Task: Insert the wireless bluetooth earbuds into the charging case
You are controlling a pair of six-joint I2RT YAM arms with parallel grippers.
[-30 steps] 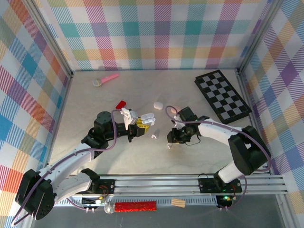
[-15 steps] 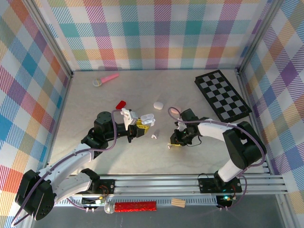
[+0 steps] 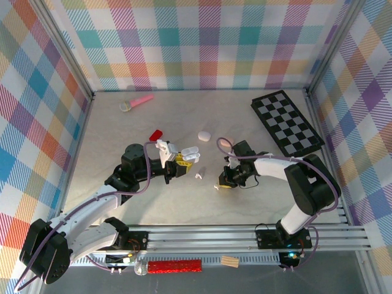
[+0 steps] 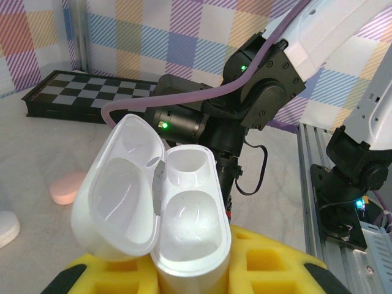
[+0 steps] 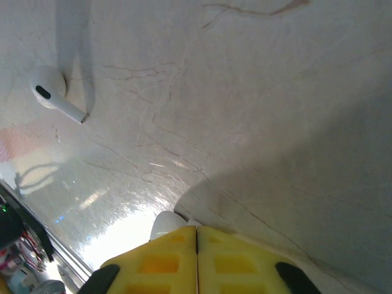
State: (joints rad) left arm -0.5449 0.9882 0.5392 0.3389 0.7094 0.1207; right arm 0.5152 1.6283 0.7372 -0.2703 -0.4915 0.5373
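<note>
My left gripper (image 3: pixel 179 161) is shut on the open white charging case (image 3: pixel 189 152), held off the table. In the left wrist view the case (image 4: pixel 188 228) stands upright between the yellow pads, lid (image 4: pixel 119 190) tipped back to the left, both wells empty. My right gripper (image 3: pixel 222 182) points down at the table right of the case. Its yellow pads (image 5: pixel 160 263) are pressed together and a white earbud (image 5: pixel 165 224) peeks out at their tip. A second white earbud (image 5: pixel 54 92) lies loose on the table (image 3: pixel 198 176) between the two grippers.
A white pebble case (image 3: pixel 204 136) and a pink one (image 4: pixel 68 187) lie behind the grippers. A folded chessboard (image 3: pixel 286 122) sits at the back right, a red piece (image 3: pixel 155 134) left of centre, and a pink-handled tool (image 3: pixel 138 101) at the back left.
The right arm's elbow has swung left and its wrist has turned a little, the fingertips staying at the same spot on the table. The left arm and the case have not moved.
</note>
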